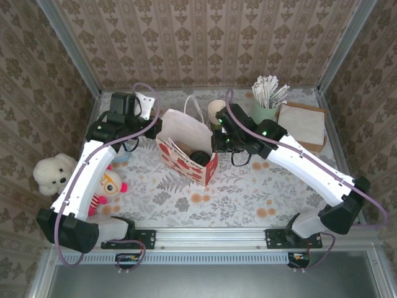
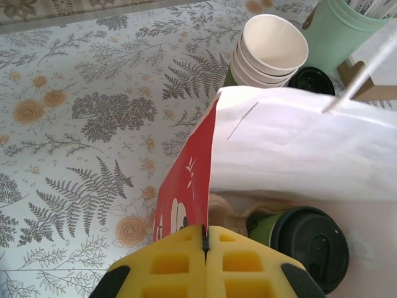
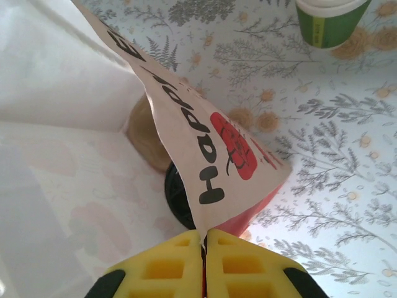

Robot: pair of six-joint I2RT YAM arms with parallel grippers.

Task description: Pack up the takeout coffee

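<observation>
Left gripper (image 2: 205, 239): bottom centre of the left wrist view, yellow fingers pressed together on the rim of the white paper bag with red print (image 2: 285, 149).
Right gripper (image 3: 203, 239): bottom centre of the right wrist view, closed the same way on another edge of this bag.
Coffee: dark green paper cup with a round black lid (image 2: 304, 248), inside the bag, lower right.

Takeout coffee (image 2: 307, 245) inside paper bag (image 1: 186, 146); cup stack (image 1: 216, 112) behind bag; stick cup (image 1: 265, 110) right of stack; napkins (image 1: 302, 124), probably, farther right.
</observation>
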